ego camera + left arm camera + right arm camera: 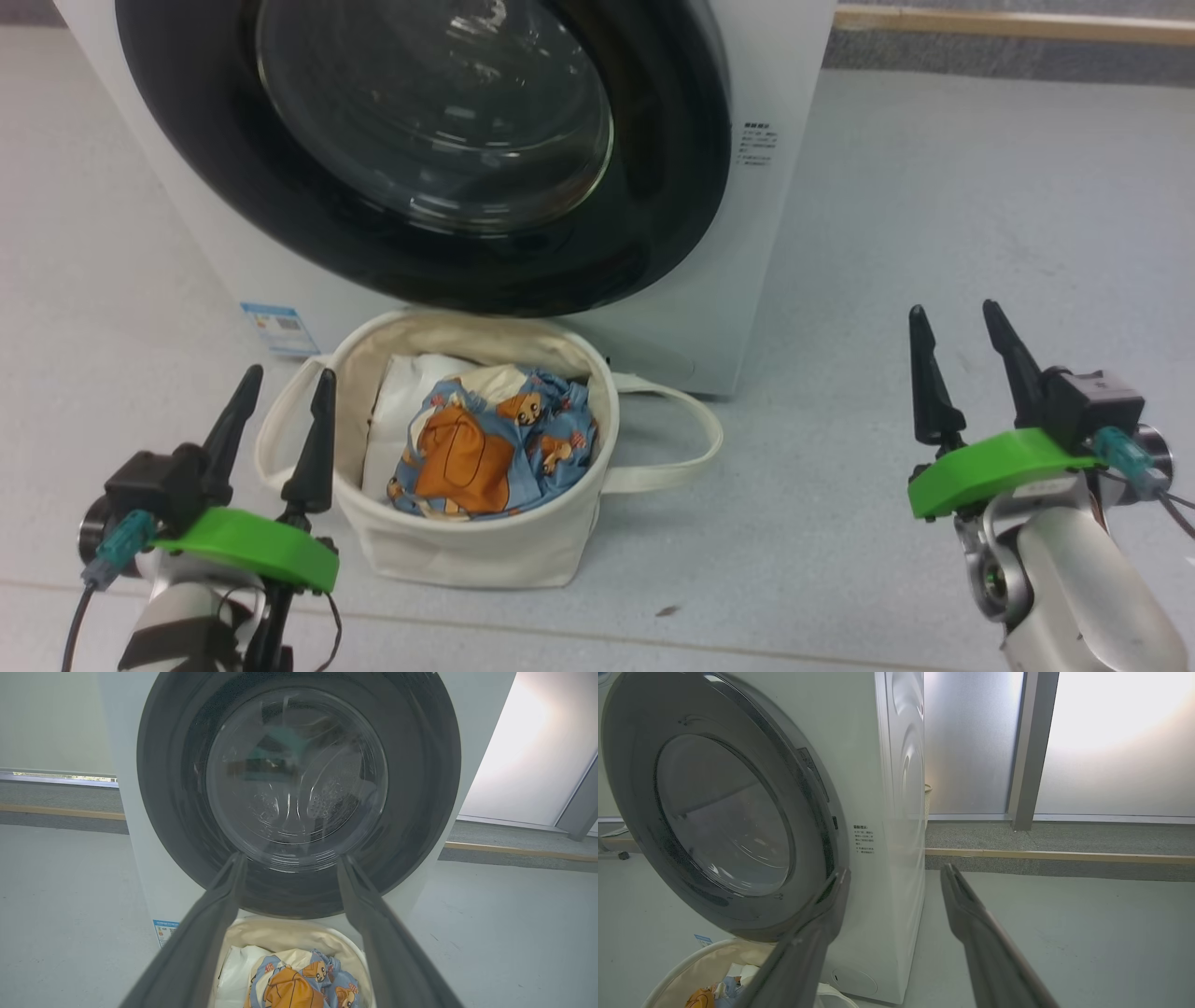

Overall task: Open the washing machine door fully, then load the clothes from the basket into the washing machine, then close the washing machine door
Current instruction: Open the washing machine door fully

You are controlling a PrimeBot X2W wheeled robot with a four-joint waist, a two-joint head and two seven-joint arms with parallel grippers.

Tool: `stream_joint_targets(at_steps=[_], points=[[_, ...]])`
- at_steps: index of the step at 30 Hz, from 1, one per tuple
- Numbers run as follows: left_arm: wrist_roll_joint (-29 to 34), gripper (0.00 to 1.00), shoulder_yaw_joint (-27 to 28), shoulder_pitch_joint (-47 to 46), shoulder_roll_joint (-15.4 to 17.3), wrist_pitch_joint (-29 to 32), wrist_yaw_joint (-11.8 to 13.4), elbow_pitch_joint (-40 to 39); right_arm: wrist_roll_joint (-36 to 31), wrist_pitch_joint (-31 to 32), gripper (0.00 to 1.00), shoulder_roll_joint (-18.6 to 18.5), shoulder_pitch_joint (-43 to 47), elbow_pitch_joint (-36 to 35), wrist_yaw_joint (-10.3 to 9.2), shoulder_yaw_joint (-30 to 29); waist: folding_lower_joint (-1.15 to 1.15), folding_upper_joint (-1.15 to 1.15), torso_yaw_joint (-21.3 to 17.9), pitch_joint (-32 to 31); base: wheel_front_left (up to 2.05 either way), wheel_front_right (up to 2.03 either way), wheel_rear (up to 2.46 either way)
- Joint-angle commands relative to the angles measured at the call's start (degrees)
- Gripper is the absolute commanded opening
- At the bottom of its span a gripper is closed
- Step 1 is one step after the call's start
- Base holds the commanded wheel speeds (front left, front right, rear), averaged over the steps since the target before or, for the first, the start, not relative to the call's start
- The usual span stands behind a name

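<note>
The white washing machine (719, 280) stands ahead with its round black-rimmed door (429, 149) shut against the front. Directly below the door sits the cream canvas basket (467, 541), holding the blue bear-print clothes (485, 448) with an orange patch beside a white bundle. My left gripper (285, 397) is open just left of the basket, fingers pointing up, nothing between them. My right gripper (957, 322) is open well to the right, over bare floor. The left wrist view faces the door (299, 788) and the clothes (299, 984). The right wrist view sees the door (719, 812) at an angle.
A small blue label (278, 327) is on the machine's lower left front. Grey floor (934, 233) spreads on both sides. A wooden skirting strip (1008, 23) runs along the far wall. One basket handle (681, 439) loops out to the right.
</note>
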Motion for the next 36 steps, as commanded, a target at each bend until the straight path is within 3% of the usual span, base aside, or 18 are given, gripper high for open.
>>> stream_joint_targets(at_steps=[1,12,13,14,15,16,23,28,36], points=[[0.1,1.0,2.0,-1.4,1.1,-0.7,0.1,-2.1,0.5,-0.7,1.0,0.3,-3.1,-1.3,0.0,0.4,0.0,0.0,0.5,0.9,0.0,0.0,0.0],[2.4,1.0,2.4,-2.0,-0.1,-0.7,0.5,-5.2,4.8,-0.7,0.97,-0.1,-9.0,0.4,0.0,-3.5,0.0,0.0,4.0,7.6,0.0,0.0,0.0],[2.5,1.0,2.4,-2.1,-0.2,-0.7,0.4,-5.5,5.4,-0.7,0.73,-0.2,-9.8,0.5,0.0,-3.9,0.0,0.0,4.4,8.3,0.0,0.0,0.0],[2.5,1.0,2.4,-2.3,-0.3,-0.7,0.4,-5.7,6.0,-0.7,0.24,-0.4,-10.6,0.7,0.0,-4.2,0.0,0.0,4.9,9.1,0.0,0.0,0.0],[2.6,1.0,2.3,-2.4,-0.4,-0.7,0.4,-5.8,7.2,-0.7,0.09,-0.5,-11.5,0.8,0.0,-4.6,0.0,0.0,5.3,9.9,0.0,0.0,0.0],[2.6,1.0,2.3,-2.6,-0.5,-0.7,0.3,-5.9,8.8,-0.7,0.0,-0.5,-12.4,0.8,0.0,-5.0,0.0,0.0,5.7,10.6,0.0,0.0,0.0],[2.8,1.0,2.0,-4.1,-0.8,-0.7,0.2,-5.8,28.7,0.3,0.0,-1.6,-20.4,4.9,0.0,-6.1,0.0,0.0,8.3,15.6,0.0,0.0,0.0],[2.3,1.0,2.2,-5.3,-1.6,-0.7,0.1,-6.2,43.0,5.3,0.0,-3.4,-27.1,7.1,0.0,-5.3,0.0,0.0,10.2,18.4,0.0,0.0,0.0],[1.6,1.0,1.6,-6.0,-2.1,-0.7,0.1,-6.2,55.1,13.1,0.0,-4.8,-35.3,8.0,0.0,-0.3,0.0,0.0,12.3,21.2,0.0,0.0,0.0]])
